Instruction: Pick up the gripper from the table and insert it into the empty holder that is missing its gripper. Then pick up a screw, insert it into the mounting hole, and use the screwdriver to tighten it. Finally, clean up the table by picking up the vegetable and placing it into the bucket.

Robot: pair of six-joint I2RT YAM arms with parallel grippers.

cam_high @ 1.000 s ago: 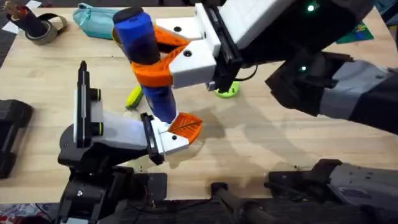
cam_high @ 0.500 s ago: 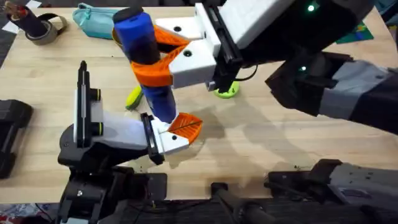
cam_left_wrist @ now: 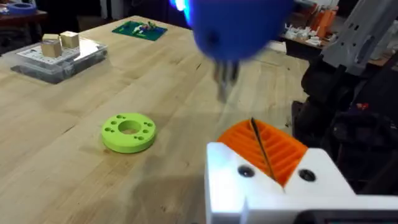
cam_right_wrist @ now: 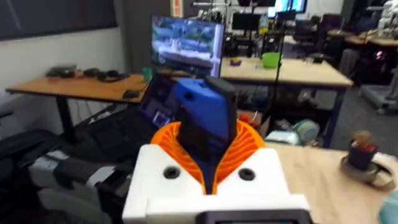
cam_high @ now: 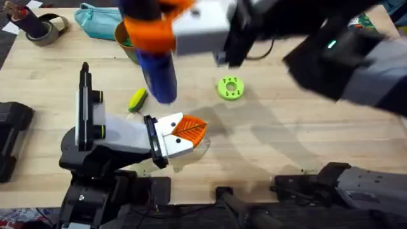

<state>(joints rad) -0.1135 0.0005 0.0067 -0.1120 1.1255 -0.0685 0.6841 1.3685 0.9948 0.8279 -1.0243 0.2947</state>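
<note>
The right arm (cam_high: 331, 44) is big, dark and blurry across the top of the overhead view. It hides part of the table behind it. The bucket (cam_high: 124, 39) peeks out at the upper left, mostly covered by the screwdriver (cam_high: 156, 67). The top of the screwdriver is cut off by the frame edge. The small holes in the green disc (cam_high: 230, 88) are hard to make out from above. The tip of the screwdriver is blurry in the left wrist view.

The table (cam_high: 267, 146) is light wood. A teal pouch (cam_high: 95, 18) and a tape roll (cam_high: 41, 27) lie at the upper left. In the right wrist view, desks and screens fill a big room behind. In the left wrist view, a clear box (cam_left_wrist: 59, 59) with small blocks sits far back on the table.

The right gripper (cam_right_wrist: 208, 168) is squeezed tight around the blue screwdriver, orange pads on both sides. The screwdriver hangs above the table, up and left of the disc. The disc lies flat near the middle of the overhead view, apart from both grippers. The corn (cam_high: 137, 100) lies left of the disc, just above the left gripper (cam_high: 184, 131). The left fingers are together. They rest low by the table.
</note>
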